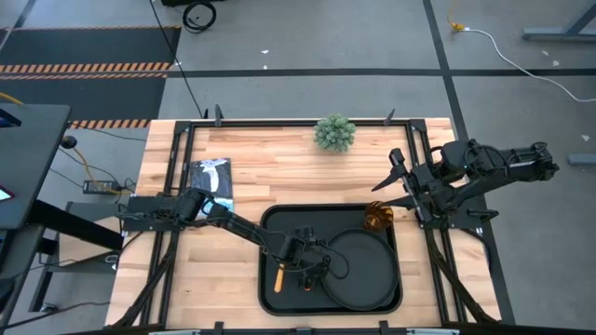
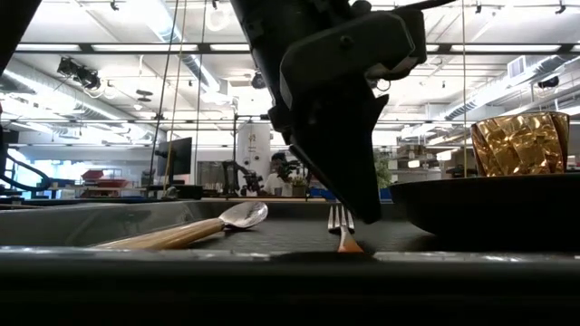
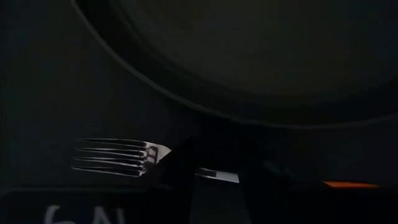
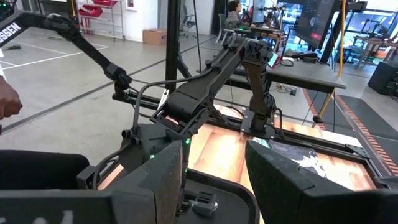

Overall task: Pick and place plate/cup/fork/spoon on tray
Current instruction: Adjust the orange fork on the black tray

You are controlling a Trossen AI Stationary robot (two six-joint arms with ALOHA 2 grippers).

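Orange-handled, silver-bowled spoon and silver-tined fork lay on the large black rectangular tray, the left gripper partly open around the fork beside the round black plate, the amber tumbler cup beyond, and the right gripper released above the table.

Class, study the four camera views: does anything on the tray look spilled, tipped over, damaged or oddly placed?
Nothing stands out. The plate lies flat in the tray, the cup stands upright at the tray's far right corner, and the spoon and fork lie flat on the tray floor by the left gripper. No spill shows.
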